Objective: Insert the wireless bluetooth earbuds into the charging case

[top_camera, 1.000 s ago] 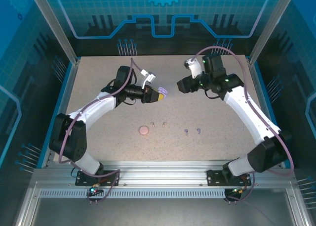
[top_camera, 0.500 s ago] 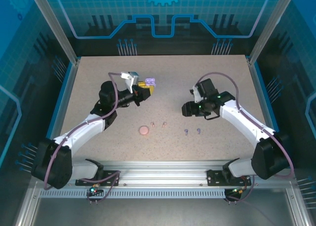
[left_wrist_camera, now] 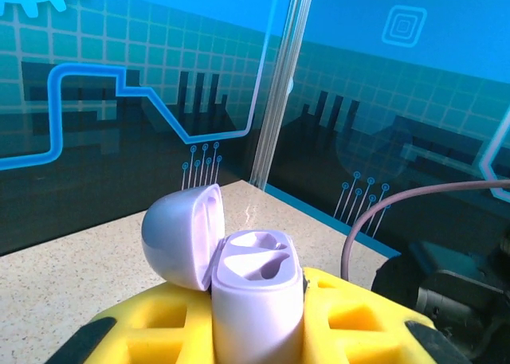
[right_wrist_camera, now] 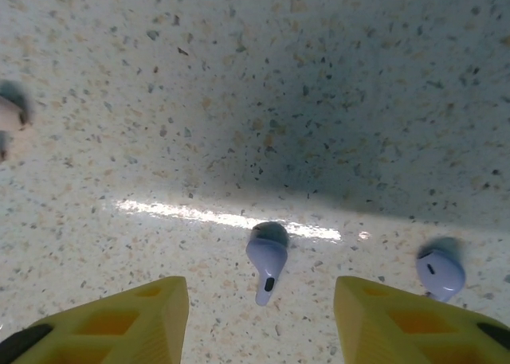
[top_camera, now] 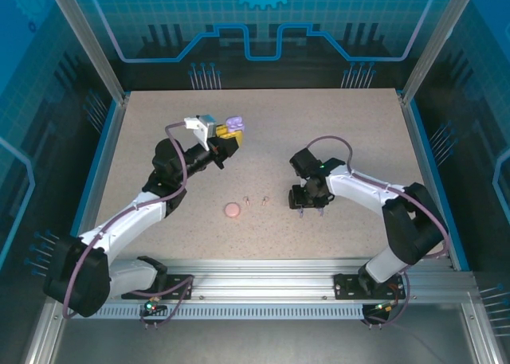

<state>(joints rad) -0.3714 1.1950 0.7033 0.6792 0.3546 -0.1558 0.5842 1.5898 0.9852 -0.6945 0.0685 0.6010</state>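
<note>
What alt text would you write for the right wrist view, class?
A purple earbud lies on the speckled table, in line with the gap of the open right claw. A second purple earbud lies near the frame's right edge.

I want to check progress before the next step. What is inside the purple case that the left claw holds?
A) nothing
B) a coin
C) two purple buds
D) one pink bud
A: the purple case has its lid open, and both sockets inside are bare.
</note>
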